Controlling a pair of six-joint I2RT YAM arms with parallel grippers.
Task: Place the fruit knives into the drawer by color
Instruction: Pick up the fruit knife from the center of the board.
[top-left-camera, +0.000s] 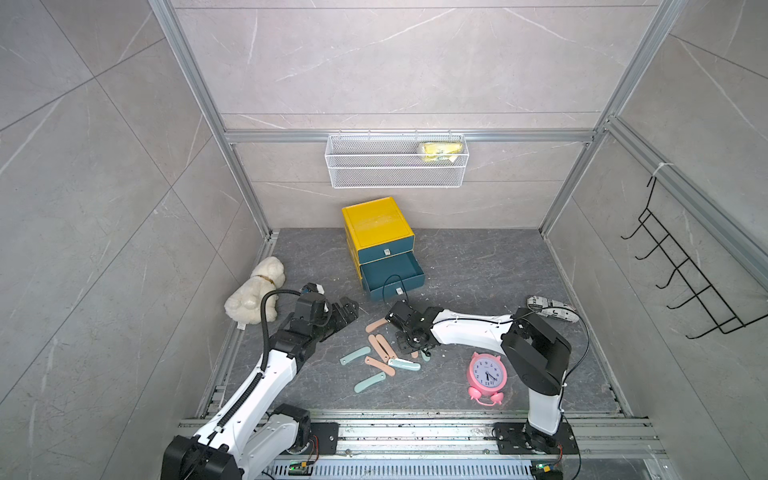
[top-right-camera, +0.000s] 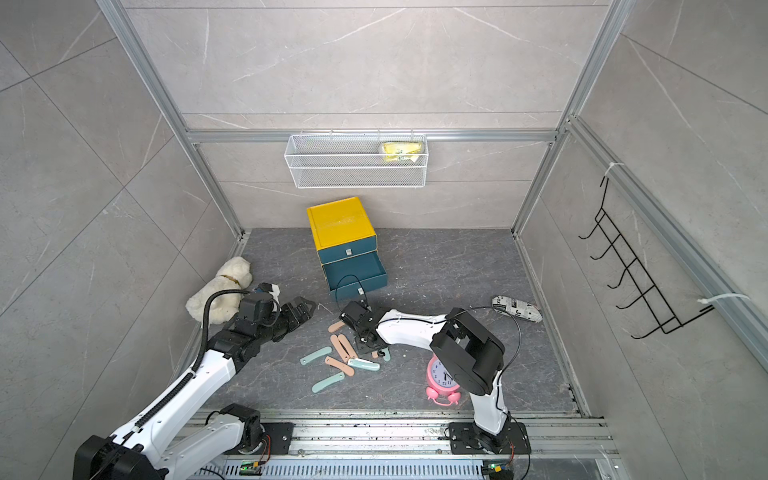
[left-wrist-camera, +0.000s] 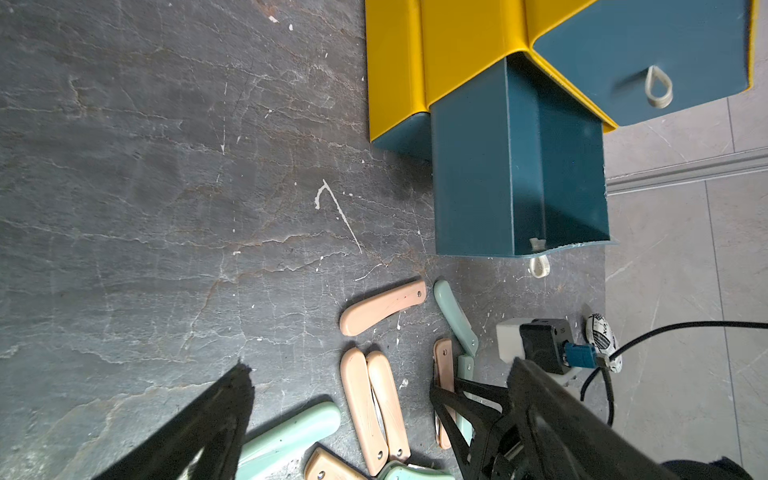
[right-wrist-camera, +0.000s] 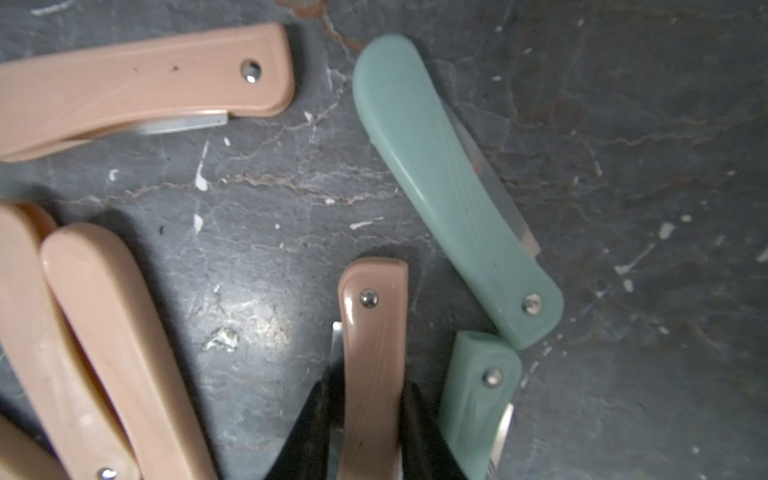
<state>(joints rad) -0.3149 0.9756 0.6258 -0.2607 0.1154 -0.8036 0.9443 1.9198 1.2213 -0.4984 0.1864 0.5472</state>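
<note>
Right end effector (right-wrist-camera: 370, 399) clenched on salmon-pink folding fruit knife (right-wrist-camera: 372, 316), lower centre in both top views, mint-teal knife (right-wrist-camera: 478, 386) just beside. Other pink/teal knives (top-left-camera: 376, 347) lie nearby on dark stone table (top-left-camera: 478, 266). Yellow cabinet w/ dark-teal drawers (top-left-camera: 376, 226) above them in frame, middle drawer (top-left-camera: 392, 270) open. Left end effector (top-left-camera: 351, 306) released, frame-left of knives.

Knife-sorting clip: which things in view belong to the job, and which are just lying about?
Job: pink knives, teal knives, yellow drawer cabinet, right gripper gripping one pink knife.
Lying about: plush dog, pink alarm clock, newspaper-print pouch, wire basket, black hook rack.
</note>
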